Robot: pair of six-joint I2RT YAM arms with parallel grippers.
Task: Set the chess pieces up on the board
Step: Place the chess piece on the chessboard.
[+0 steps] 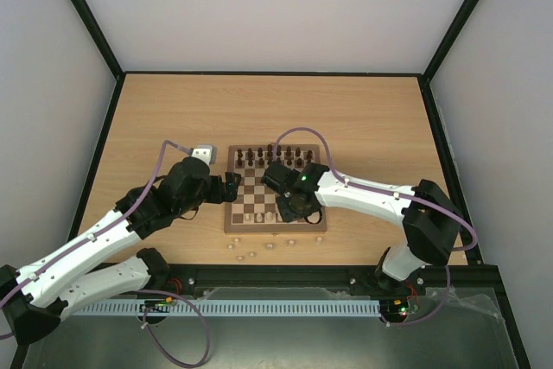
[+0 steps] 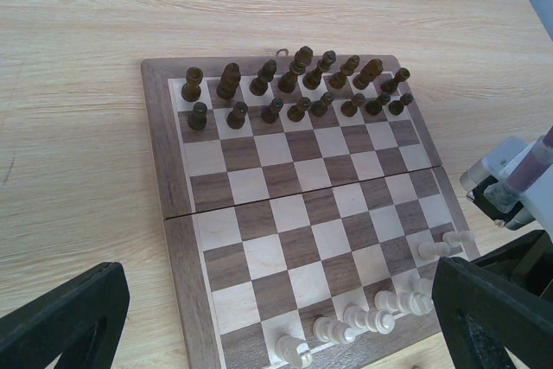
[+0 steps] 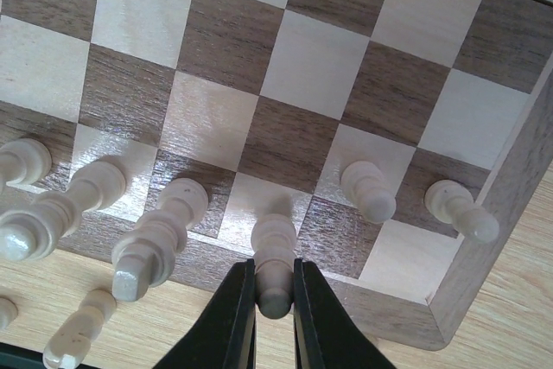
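You have the board (image 1: 251, 194) lying flat on the wooden table (image 1: 173, 110), just ahead of both arm bases and close to the table's near edge. Its two far rows are filled with dark pieces (image 2: 294, 92), all upright, one to a square.

Your right gripper (image 3: 275, 287) is pressed together on the head of a pale piece (image 3: 275, 244). That piece stands upright on the edge row nearest the arm bases, and its base appears to sit on a pale square. The black fingers (image 3: 235, 321) pinch only the top of it and do not touch the wood.

In the right wrist view, two small pale pawns (image 3: 367, 189) stand on the second row to one side of the held piece, towards the board's corner; they are apart from each other and from the gripper. On the other side, taller pale pieces (image 3: 160, 239) stand along the edge row, close together.

Seen from above, loose pale pieces (image 1: 251, 254) are scattered on the table just beside the board's near border; whether each is upright or lying you cannot tell at that size.

Your left gripper (image 2: 278, 300) is spread wide and holds nothing; it hangs at the board's left border. In the left wrist view its two fingers frame the pale side of the board.
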